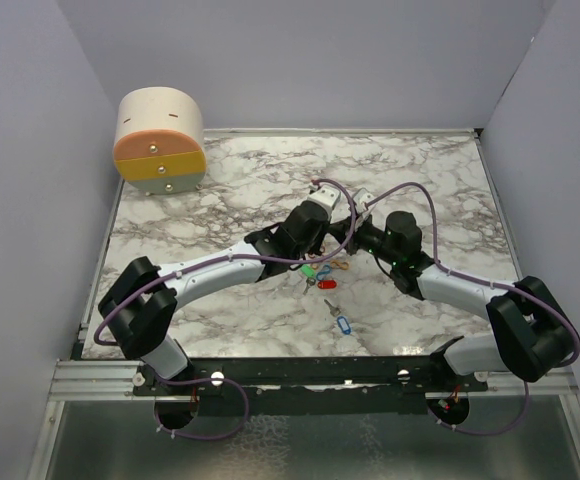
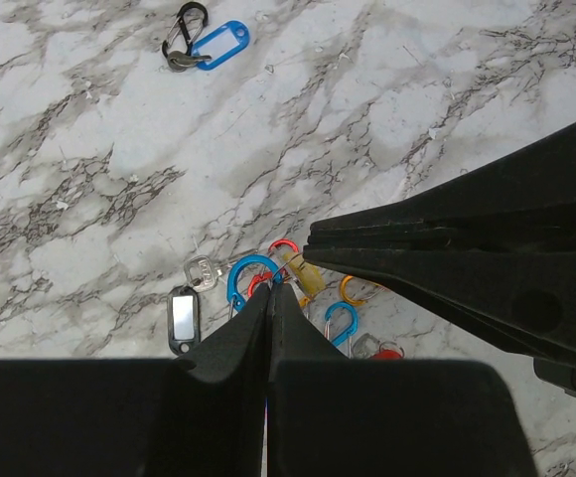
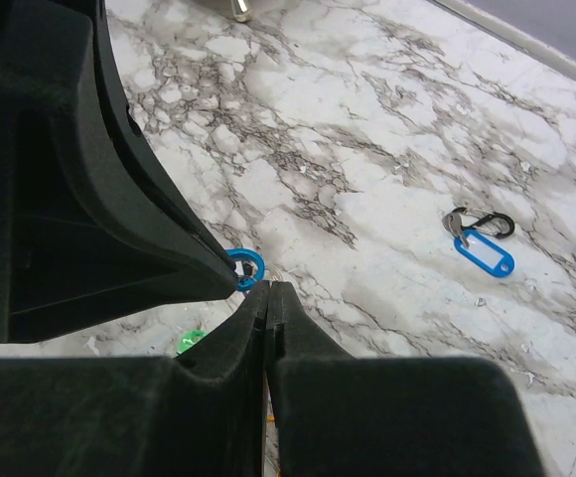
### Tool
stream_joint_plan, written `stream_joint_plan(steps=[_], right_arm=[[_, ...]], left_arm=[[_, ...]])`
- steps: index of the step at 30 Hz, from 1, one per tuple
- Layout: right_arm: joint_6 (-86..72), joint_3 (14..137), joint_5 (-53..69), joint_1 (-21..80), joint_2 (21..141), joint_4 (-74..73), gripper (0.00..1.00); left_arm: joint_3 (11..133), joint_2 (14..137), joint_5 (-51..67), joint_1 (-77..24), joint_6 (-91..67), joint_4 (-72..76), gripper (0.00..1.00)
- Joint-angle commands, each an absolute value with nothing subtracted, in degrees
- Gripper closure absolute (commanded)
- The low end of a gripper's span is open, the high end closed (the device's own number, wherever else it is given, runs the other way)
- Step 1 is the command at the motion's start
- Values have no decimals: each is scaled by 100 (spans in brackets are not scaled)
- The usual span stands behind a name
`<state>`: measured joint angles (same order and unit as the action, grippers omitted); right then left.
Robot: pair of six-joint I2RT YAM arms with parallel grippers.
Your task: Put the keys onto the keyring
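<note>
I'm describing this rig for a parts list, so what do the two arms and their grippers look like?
Both the left arm and right arm have pale grey-white links joined by bulky black housings. A thin purple cable runs along each. The left gripper and right gripper are matte black, wedge-shaped, tapering to narrow tips. No markings show.

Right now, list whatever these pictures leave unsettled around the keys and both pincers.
- Left wrist view: the left pincer covers part of the key cluster; any grip is hidden.
- Right wrist view: the green tag sits mostly behind the right pincer.
- Top view: that cluster is too small, and partly under the arms, to count keys.
</note>
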<state>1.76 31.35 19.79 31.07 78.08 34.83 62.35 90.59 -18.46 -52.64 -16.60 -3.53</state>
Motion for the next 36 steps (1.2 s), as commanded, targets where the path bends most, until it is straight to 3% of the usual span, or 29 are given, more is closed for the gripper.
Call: stream_joint_plan(steps=[1, 9, 17, 28, 36], right_arm=[[165, 3074, 1793, 3143, 7696, 3740, 99], [127, 3104, 1751, 3146, 7729, 3702, 99], [1, 3259, 1870, 3138, 7913, 3540, 74], [-35, 3237, 1973, 3142, 7838, 3577, 74], [-24, 3163, 2162, 3140, 7625, 3628, 68]], left_arm=[[6347, 8834, -1811, -5301, -1635, -332, 100], [6303, 8803, -1858, -5305, -1617, -277, 100], [6162, 8648, -1900, -5274, -1593, -181, 100], [5996, 8475, -1727, -5186, -1591, -77, 100], [6012, 8460, -1679, -5117, -1652, -32, 100]])
